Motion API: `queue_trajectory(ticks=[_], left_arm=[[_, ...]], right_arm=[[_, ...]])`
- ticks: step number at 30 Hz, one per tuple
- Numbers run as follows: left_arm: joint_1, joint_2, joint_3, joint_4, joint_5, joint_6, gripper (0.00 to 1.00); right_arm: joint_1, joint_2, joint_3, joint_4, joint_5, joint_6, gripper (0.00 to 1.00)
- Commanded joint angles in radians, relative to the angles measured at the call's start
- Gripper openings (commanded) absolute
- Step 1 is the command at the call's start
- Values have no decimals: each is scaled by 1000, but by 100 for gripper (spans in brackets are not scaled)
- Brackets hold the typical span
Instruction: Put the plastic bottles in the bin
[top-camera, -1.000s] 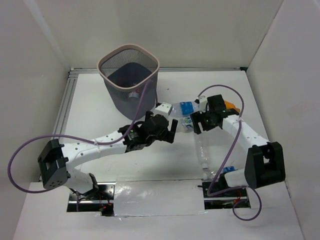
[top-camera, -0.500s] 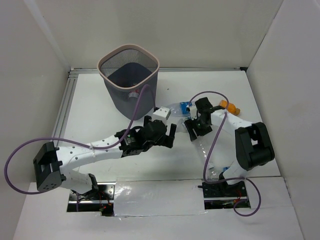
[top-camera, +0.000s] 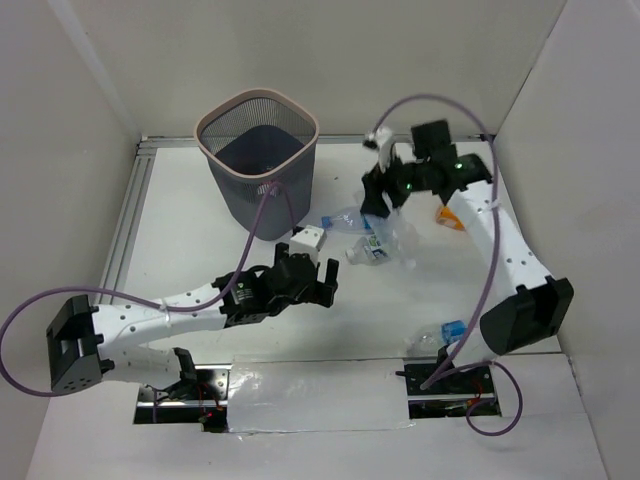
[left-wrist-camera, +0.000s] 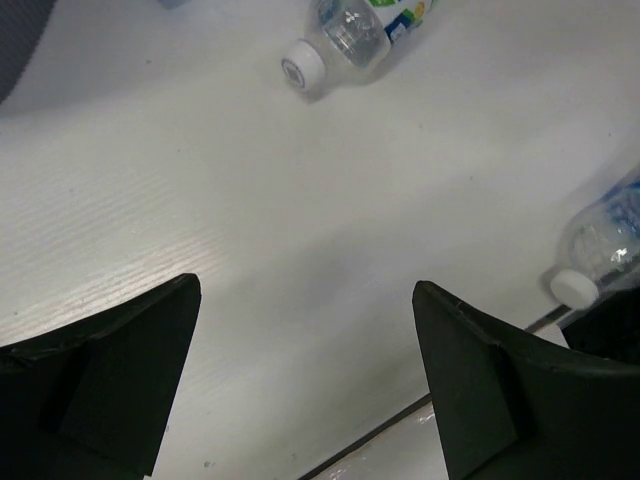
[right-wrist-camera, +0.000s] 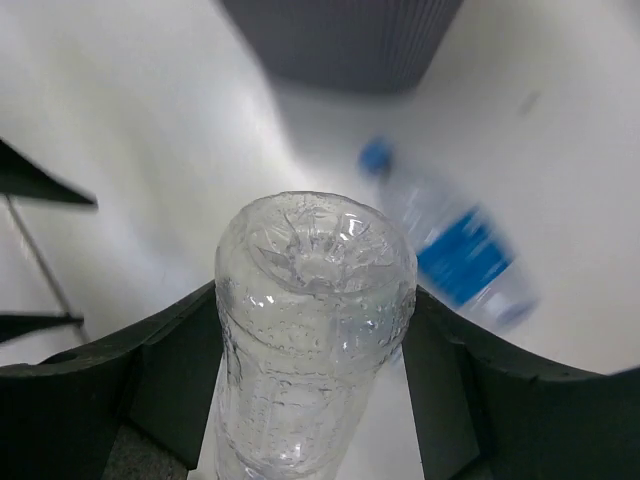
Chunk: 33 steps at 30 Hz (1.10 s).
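Carry step: the right gripper (top-camera: 388, 192), clamped partway shut around a raised clear bottle (right-wrist-camera: 315, 300), hangs right of the bin (top-camera: 257, 92) and next must swing left over its rim before releasing, while the left gripper (left-wrist-camera: 305, 300) hovers wide open, empty.

The wire-mesh bin (top-camera: 240, 190) stands upright toward the table's (top-camera: 200, 260) far-left corner. Mid-table, the blue-label bottle (top-camera: 350, 218) and the green-white bottle (left-wrist-camera: 365, 28) (white-capped) lie sideways. The unlabelled bottle (right-wrist-camera: 315, 300) hangs clamped in the right gripper (top-camera: 388, 200). Another blue bottle (top-camera: 447, 332) lies near the table's near edge.
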Motion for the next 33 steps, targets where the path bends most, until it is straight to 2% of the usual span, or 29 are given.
queue_trajectory(ticks=[1, 2, 3, 5, 6, 8, 10, 12, 13, 18, 20, 24, 25, 29, 31, 32, 33], left_arm=[[-12, -80, -98, 103, 35, 3, 100], [-12, -97, -118, 120, 46, 3, 100], [-21, -111, -140, 152, 46, 3, 100], [-21, -154, -198, 189, 86, 3, 100], [-30, -164, -216, 208, 100, 17, 99], [-30, -175, -252, 245, 138, 28, 99], [-30, -189, -261, 245, 150, 28, 97], [-30, -198, -261, 234, 151, 37, 96], [-30, -207, -272, 225, 160, 37, 96], [-41, -227, -304, 236, 170, 37, 95], [-41, -237, -304, 266, 184, 66, 95], [-41, -154, -232, 277, 219, 171, 96], [-41, -133, -214, 277, 220, 193, 96], [-41, -19, -138, 344, 275, 313, 96], [-41, 30, -114, 432, 331, 383, 95], [-41, 86, -103, 461, 357, 403, 92], [-41, 119, -89, 487, 377, 423, 91]], right_arm=[[-6, -16, 262, 28, -124, -6, 5], [-6, 19, 313, 77, -124, 34, 5], [-6, 30, 380, 214, -112, 77, 5], [7, 30, 381, 420, -102, 224, 5], [17, 41, 356, 641, -92, 266, 5], [80, 67, 356, 808, -64, 329, 3], [140, 166, 484, 886, 6, 340, 3], [204, 285, 607, 886, 32, 354, 3], [241, 350, 749, 898, 42, 354, 3], [317, 487, 813, 944, 89, 384, 4], [327, 530, 813, 930, 112, 409, 11], [298, 591, 825, 834, 134, 409, 87], [285, 581, 825, 812, 134, 409, 100], [173, 484, 793, 658, 166, 365, 100], [58, 425, 746, 563, 175, 355, 100], [9, 400, 706, 476, 115, 355, 100], [-42, 368, 650, 441, 68, 343, 88]])
